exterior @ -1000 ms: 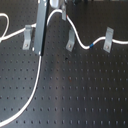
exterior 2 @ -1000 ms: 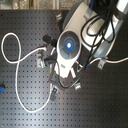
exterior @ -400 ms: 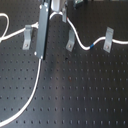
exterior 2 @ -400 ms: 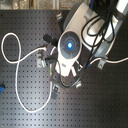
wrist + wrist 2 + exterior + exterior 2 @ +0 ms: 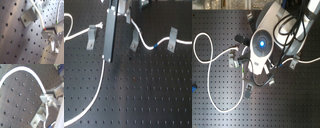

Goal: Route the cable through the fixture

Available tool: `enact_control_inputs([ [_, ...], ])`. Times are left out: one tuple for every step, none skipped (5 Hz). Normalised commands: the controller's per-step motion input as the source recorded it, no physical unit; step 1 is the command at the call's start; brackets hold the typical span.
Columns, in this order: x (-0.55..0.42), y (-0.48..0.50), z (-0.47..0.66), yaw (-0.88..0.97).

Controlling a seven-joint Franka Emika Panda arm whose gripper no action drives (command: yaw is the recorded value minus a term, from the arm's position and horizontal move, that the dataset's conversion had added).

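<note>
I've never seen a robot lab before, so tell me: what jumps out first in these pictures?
A long white cable snakes across a black table full of small holes, looping wide toward the first exterior view's left. Three small grey clips stand in a row there, such as the middle clip. In the second exterior view the robot arm's round body with a glowing blue light hangs over the middle.

End effector (image 5: 110,57) tips: blurred in the first exterior view and buried under the arm body (image 5: 262,45) in the second exterior view, so jaw state on the cable (image 5: 94,95) is unreadable. Cable runs off the first exterior view's left and right edges, and behind the arm in the second exterior view. Both wrist views are soft; the clip (image 5: 29,16) is partly cut off.
</note>
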Motion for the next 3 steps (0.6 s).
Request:
enact_control_inputs([
  [-0.219, 0.319, 0.42, 0.08],
  [0.015, 0.483, 0.63, 0.01],
  [0.399, 0.414, 0.65, 0.20],
])
